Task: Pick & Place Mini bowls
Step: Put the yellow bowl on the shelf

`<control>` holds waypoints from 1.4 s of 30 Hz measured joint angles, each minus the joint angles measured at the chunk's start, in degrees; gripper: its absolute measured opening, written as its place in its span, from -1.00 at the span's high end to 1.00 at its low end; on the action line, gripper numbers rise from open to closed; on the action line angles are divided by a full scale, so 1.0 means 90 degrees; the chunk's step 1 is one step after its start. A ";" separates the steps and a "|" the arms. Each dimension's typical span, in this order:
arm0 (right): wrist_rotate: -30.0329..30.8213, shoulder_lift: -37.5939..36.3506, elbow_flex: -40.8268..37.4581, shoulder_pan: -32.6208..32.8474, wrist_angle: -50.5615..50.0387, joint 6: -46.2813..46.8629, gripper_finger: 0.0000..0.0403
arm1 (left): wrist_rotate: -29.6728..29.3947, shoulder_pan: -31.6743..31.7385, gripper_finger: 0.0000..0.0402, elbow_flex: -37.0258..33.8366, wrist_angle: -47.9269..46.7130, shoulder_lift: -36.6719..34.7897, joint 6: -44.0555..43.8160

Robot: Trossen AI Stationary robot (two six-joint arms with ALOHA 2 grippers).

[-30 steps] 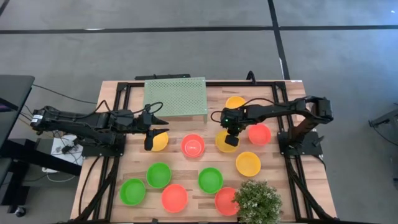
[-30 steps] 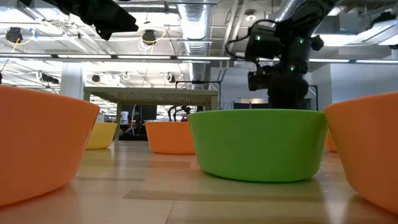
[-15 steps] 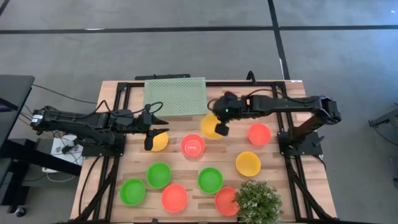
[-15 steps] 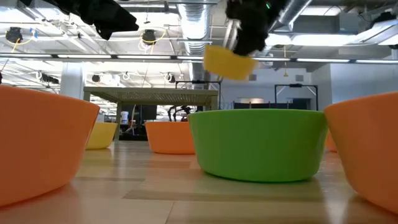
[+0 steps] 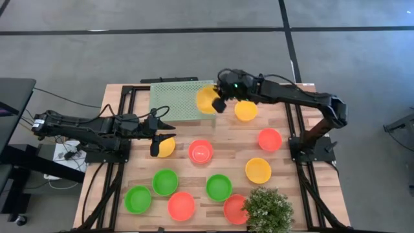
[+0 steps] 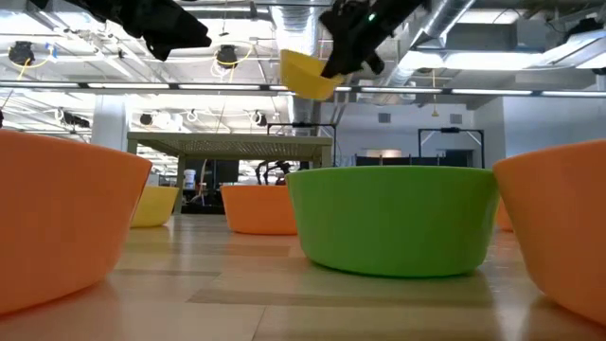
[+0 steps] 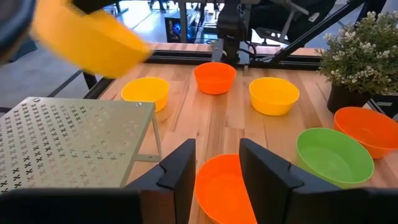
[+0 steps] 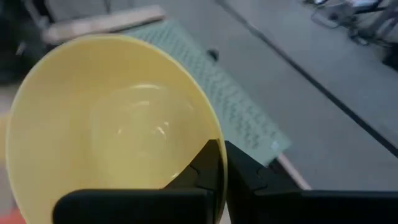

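Note:
My right gripper (image 5: 217,103) is shut on a yellow mini bowl (image 5: 206,99) and holds it in the air over the right edge of the pale green perforated stand (image 5: 181,100). The low view shows this bowl (image 6: 308,74) high above the table. My left gripper (image 5: 155,138) is open and hovers at the table's left, beside another yellow bowl (image 5: 167,147). In the left wrist view its fingers (image 7: 180,174) frame a red bowl (image 7: 221,186) farther off. Other yellow, red and green bowls rest on their bases on the table. My right gripper pinches the yellow bowl's rim (image 8: 217,140) on the side toward the arm. One finger (image 8: 208,165) is inside the bowl and the other outside its wall. The bowl is lifted clear and tilted.
On the table are a yellow bowl (image 5: 246,110), a red one (image 5: 270,139), a yellow one (image 5: 258,170), a red one (image 5: 200,151), green bowls (image 5: 165,182) (image 5: 218,187) (image 5: 138,199) and red bowls (image 5: 181,206) near the front. A bushy plant (image 5: 267,210) stands at the near right corner.
My right gripper has lifted the yellow bowl off the middle of the table. It has carried the bowl up and toward the far left, to above the stand's right edge. The bowl has tipped on the way.

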 joint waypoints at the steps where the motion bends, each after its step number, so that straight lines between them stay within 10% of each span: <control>1: -0.0032 0.0078 -0.0006 -0.0106 -0.0029 0.0062 0.98 | 0.0000 -0.0001 0.37 0.0000 0.0004 0.0000 0.0000; 23: -0.0853 0.2764 0.3143 -0.0775 -0.3115 0.0381 0.96 | -0.0146 0.0014 0.37 -0.0002 0.0049 0.0000 0.0000; 42: -0.1019 0.2885 0.3325 -0.0765 -0.3343 0.0286 0.64 | -0.0142 0.0014 0.37 -0.0002 0.0016 0.0000 -0.0005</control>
